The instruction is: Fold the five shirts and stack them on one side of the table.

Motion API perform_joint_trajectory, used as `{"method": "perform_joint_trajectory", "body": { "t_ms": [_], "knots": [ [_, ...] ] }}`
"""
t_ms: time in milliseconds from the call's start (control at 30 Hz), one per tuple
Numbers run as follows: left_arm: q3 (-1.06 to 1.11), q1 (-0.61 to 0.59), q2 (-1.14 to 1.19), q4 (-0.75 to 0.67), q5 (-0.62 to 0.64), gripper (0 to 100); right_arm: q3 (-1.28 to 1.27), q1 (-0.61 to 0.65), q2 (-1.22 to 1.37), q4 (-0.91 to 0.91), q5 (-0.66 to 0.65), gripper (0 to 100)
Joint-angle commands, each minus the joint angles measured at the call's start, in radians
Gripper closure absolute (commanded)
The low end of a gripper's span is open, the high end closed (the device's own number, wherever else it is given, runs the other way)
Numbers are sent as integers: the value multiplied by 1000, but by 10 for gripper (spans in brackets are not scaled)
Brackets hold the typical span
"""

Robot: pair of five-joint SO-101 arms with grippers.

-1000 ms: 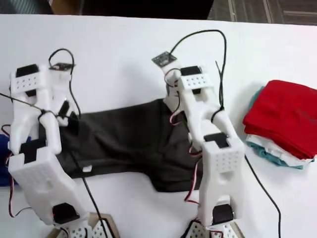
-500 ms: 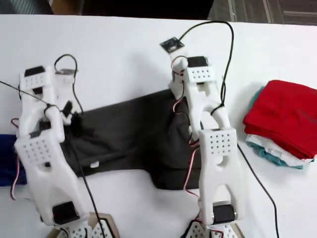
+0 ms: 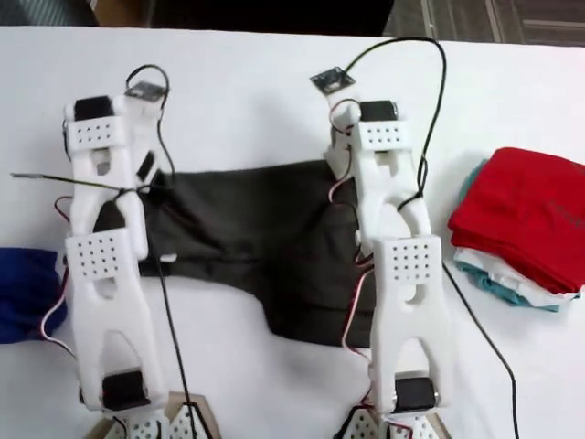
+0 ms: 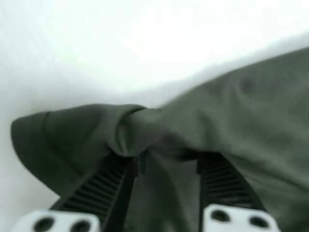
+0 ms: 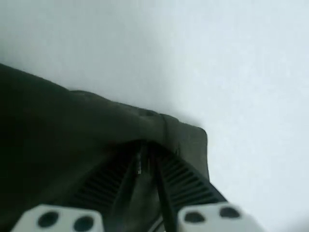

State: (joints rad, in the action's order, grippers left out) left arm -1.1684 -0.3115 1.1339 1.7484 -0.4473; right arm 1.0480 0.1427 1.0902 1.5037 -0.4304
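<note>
In the middle of the tabletop (image 3: 228,101), between the two arms, the dark shirt (image 3: 256,238) is spread out, with a folded stack (image 3: 521,215) well apart on the right and a blue shirt (image 3: 23,293) at the left edge. The cloth is judged soft, light and limp, best taken at its corners. Both arms are stretched forward, wrists low at the far edge. The cloth lies loose between the open fingers of the left gripper (image 4: 169,162); a thin fold is clamped in the right gripper (image 5: 147,154), fingers nearly together.
</note>
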Motion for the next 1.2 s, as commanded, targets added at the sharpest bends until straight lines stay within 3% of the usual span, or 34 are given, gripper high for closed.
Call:
{"method": "perform_joint_trajectory", "body": {
  "t_ms": [0,233,400,633,800,1000,1167],
  "knots": [
    [-120,18,-20,-26,8,794,31,-35,-12,-19,3,964],
    [-302,-38,-23,41,5,797,127,18,-120,120,-2,964],
    [-254,-87,-66,43,2,797,173,73,-217,206,6,964],
    [234,-92,-385,41,-9,797,-9,105,-421,206,75,959],
    [642,-84,-644,-9,-77,797,-304,165,-630,208,77,906],
    [1053,-94,-790,-265,-87,797,-706,197,-872,202,77,864],
    [1222,-115,-790,-459,-77,797,-967,177,-1036,194,72,865]
  ]
}}
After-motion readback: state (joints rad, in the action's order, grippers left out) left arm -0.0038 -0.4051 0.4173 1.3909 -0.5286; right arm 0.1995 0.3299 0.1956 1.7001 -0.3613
